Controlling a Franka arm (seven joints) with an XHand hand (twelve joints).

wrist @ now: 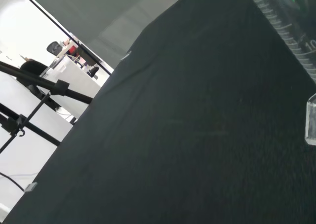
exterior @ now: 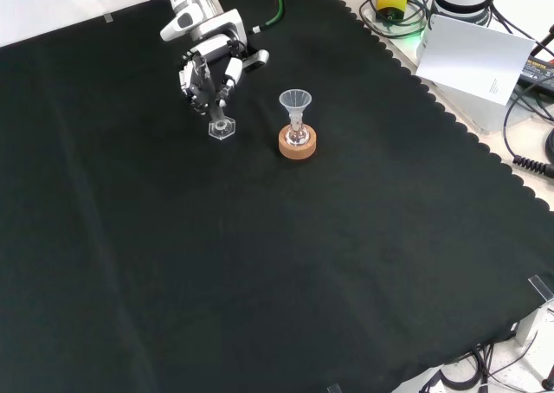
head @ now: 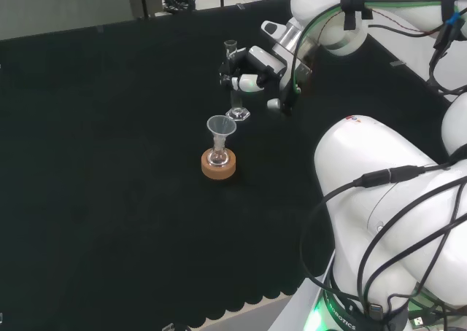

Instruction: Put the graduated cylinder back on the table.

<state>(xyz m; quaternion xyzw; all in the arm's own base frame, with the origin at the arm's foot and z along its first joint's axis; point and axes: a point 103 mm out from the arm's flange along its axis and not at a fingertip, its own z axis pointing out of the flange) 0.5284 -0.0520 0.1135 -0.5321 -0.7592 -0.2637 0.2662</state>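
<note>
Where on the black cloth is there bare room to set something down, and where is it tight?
Front view: the black cloth lies bare below and left of the cork ring stand carrying a clear glass funnel. It is tight between that stand and the clear graduated cylinder in the black-and-white hand.

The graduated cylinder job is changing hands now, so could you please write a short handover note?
Hand: fingers curled round the graduated cylinder, holding it upright.
Cylinder: its hexagonal base is at or just above the black cloth; contact cannot be confirmed.
Nearby: a funnel sits in a small flask on a cork ring, apart from the cylinder.
Done: cylinder brought down to the table.
Left: confirm it stands, open the fingers, withdraw.
</note>
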